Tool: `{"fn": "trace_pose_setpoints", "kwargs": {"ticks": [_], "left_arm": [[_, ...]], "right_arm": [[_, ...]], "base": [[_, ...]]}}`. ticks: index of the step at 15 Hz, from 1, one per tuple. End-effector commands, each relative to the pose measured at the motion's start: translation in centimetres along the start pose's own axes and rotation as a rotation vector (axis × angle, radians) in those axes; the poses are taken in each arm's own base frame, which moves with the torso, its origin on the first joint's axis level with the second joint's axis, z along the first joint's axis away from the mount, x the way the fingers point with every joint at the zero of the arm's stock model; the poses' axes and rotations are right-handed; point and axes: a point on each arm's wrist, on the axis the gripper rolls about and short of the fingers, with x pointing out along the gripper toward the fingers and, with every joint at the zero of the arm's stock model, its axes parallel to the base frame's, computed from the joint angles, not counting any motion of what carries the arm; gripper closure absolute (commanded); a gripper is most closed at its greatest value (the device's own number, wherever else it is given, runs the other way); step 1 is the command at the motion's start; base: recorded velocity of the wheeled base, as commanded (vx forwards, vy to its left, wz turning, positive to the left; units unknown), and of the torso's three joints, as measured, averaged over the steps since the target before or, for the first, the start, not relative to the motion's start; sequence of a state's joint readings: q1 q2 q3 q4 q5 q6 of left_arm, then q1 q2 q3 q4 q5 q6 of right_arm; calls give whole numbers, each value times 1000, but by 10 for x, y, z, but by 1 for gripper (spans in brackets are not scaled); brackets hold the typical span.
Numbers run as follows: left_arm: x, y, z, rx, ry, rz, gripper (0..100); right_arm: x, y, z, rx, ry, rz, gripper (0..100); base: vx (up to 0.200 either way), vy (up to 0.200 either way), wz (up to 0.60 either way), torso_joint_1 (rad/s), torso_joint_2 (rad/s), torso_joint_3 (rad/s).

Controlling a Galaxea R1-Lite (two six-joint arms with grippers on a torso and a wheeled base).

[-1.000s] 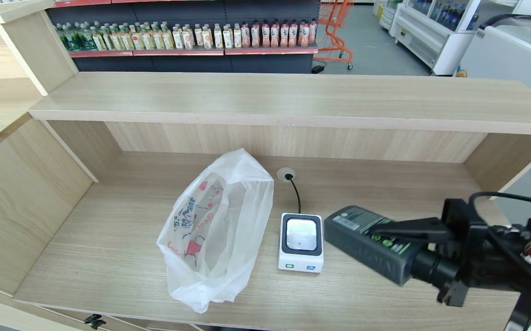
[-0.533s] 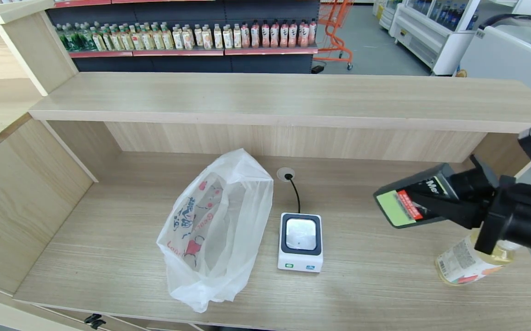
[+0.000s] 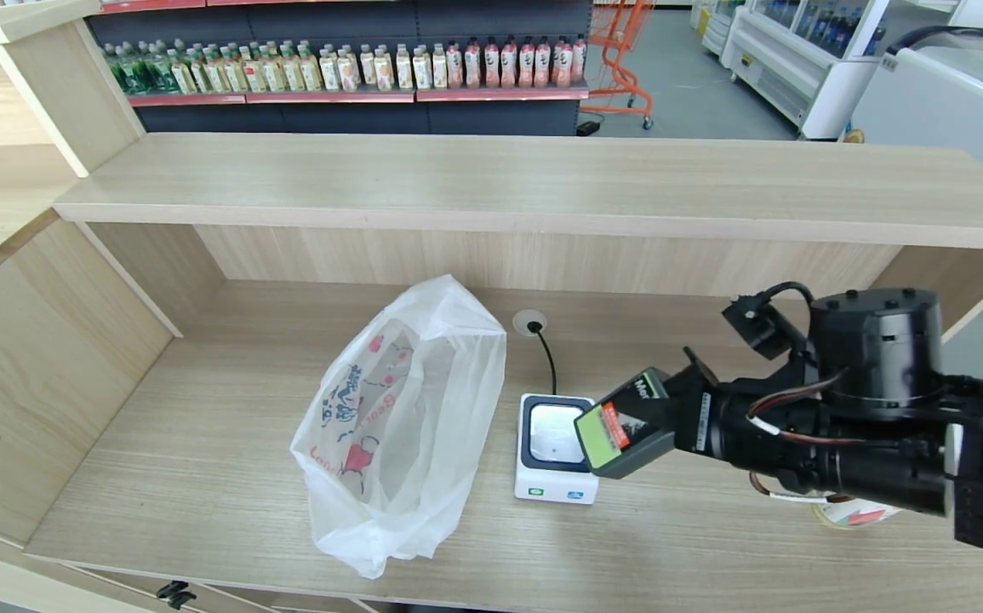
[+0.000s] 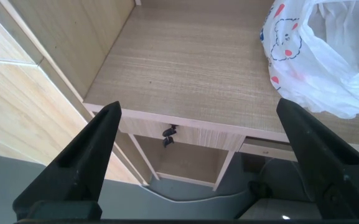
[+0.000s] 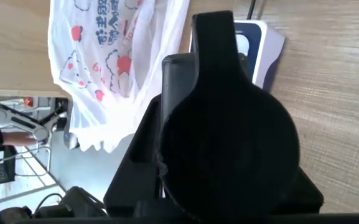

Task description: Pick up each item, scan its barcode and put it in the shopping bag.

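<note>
My right gripper [image 3: 677, 410] is shut on a dark grey box [image 3: 623, 428] whose green and red end label faces the camera. The box hangs just above the right edge of the white barcode scanner [image 3: 552, 451] at mid-counter. In the right wrist view the box [image 5: 174, 87] sits under a black finger [image 5: 213, 43], with the scanner [image 5: 263, 43] and the shopping bag [image 5: 111, 62] beyond. The white printed shopping bag [image 3: 397, 426] stands open left of the scanner. My left gripper [image 4: 198, 162] is open and empty, above the counter's front edge, near the bag [image 4: 316, 56].
A bottle [image 3: 857, 514] stands on the counter at the right, mostly hidden behind my right arm. The scanner's cable [image 3: 546, 358] runs to a hole at the back. A raised shelf [image 3: 542, 183] overhangs the rear, and side panels close off both ends.
The right arm first swung the box up and off to the right. It has since come back left and down, bringing the label end to the scanner's right edge. The bag and scanner have not moved.
</note>
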State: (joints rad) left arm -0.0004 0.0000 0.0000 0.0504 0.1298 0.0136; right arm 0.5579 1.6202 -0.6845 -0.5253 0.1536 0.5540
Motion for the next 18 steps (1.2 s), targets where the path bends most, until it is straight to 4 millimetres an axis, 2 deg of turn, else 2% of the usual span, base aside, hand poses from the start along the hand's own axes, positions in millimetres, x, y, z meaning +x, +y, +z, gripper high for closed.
{"fn": "trace_pose_setpoints", "kwargs": {"ticks": [1,5,12,16,18], "left_arm": [[0,0,0,0,0,-1,0],[0,0,0,-1,0,-1,0],[0,0,0,0,0,-1,0],[0,0,0,0,0,-1,0],[0,0,0,-1,0,1,0]], "right_arm": [[28,-4,-9,3,65,-19,100],[50,-4,-9,0,82,-28,100],[71,-8,-15,-69,99,-65,100],[73,-5,-14,-100,95,-56,100],[67,5,-2,-99,51,-18,100]], "base": [[0,0,0,0,0,0],[0,0,0,0,0,0],[0,0,0,0,0,0],[0,0,0,0,0,0],[0,0,0,0,0,0]]}}
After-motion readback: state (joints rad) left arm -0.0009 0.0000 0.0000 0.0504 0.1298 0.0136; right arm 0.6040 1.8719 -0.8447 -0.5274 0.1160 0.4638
